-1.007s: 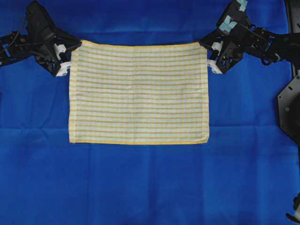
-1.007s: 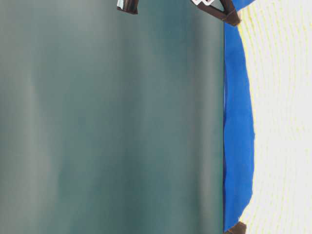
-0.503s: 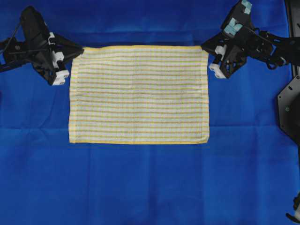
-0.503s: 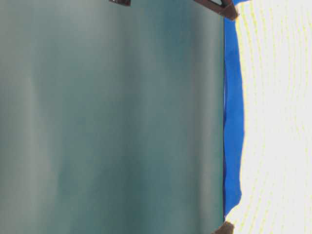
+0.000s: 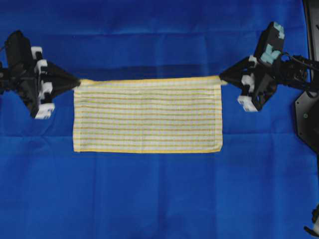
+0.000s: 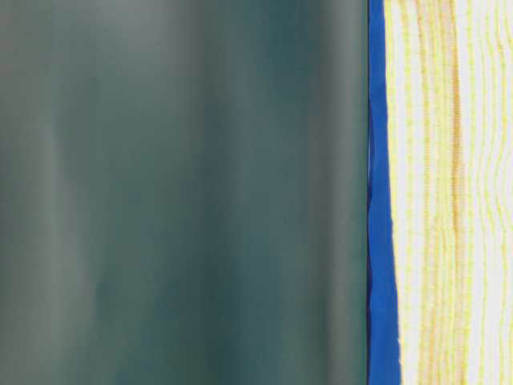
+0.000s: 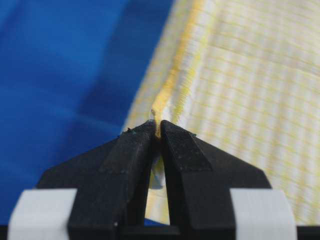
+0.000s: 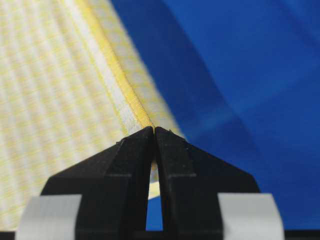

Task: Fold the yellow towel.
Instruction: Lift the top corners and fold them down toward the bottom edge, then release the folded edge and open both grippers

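Overhead view: the yellow towel (image 5: 147, 115) lies mid-frame on the blue backdrop cloth (image 5: 159, 199), long axis running left to right, square to the frame.
Left gripper (image 5: 75, 82): at the towel's far-left corner, jaws pinched tight on the yellow hem; the left wrist view shows the hem (image 7: 172, 85) rising out from between the two fingertips (image 7: 139, 137).
Raised edge: the far hem (image 5: 149, 79) spans straight and taut between the two grippers, lifted off the cloth, with a dark shadow band (image 5: 149, 72) on the blue just beyond it.
Near edge: the front hem (image 5: 147, 150) lies flat and untouched, parallel to the raised one.
Right gripper (image 5: 221, 78): at the far-right corner, jaws likewise clamped on the hem; the right wrist view shows the hem (image 8: 120, 75) running away from the tips.
Key relation (judgement): the held edge has to travel toward the near edge, across the short axis; both arms are equally placed, one per corner, so they need to move together to keep the edge level.
Open room: bare blue cloth all round the towel; nothing lies in the path.
Table-level view: blurred; only the striped cloth (image 6: 449, 192) and a blue strip are readable.
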Motion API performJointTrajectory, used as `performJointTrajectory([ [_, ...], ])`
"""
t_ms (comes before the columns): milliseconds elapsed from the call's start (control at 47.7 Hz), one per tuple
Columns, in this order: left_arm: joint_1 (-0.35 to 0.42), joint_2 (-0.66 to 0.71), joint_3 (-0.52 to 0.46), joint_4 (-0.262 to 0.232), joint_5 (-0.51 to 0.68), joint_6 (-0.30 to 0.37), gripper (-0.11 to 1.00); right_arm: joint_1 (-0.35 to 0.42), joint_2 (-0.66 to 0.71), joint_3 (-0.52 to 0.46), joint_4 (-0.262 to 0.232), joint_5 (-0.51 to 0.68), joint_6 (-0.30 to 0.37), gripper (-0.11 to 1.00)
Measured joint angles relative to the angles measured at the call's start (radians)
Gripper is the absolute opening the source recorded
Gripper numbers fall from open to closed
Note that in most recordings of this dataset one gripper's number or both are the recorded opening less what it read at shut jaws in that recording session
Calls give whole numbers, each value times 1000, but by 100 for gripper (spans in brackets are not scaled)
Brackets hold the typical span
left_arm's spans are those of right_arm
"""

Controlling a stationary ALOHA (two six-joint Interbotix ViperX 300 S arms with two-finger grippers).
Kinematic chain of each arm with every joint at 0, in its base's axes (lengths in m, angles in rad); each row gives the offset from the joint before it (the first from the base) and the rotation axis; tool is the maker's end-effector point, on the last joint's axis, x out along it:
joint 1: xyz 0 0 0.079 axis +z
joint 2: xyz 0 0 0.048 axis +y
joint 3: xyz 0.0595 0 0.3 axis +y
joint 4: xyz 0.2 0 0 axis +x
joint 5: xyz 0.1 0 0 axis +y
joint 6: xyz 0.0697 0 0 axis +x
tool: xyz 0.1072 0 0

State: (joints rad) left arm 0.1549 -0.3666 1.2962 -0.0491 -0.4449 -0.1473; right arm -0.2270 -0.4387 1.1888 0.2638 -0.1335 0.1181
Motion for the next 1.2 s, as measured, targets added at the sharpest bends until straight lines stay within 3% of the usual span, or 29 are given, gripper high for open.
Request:
performJointTrajectory([
  [189, -118, -34, 15, -2, 0, -48, 4, 114, -5, 5, 51, 0, 0, 3],
  [482, -249, -34, 15, 0, -6, -55, 4, 247, 11, 5, 103, 0, 0, 3],
  [1195, -299, 6, -2, -2, 9, -55, 4, 380, 98, -35, 115, 15, 0, 3],
])
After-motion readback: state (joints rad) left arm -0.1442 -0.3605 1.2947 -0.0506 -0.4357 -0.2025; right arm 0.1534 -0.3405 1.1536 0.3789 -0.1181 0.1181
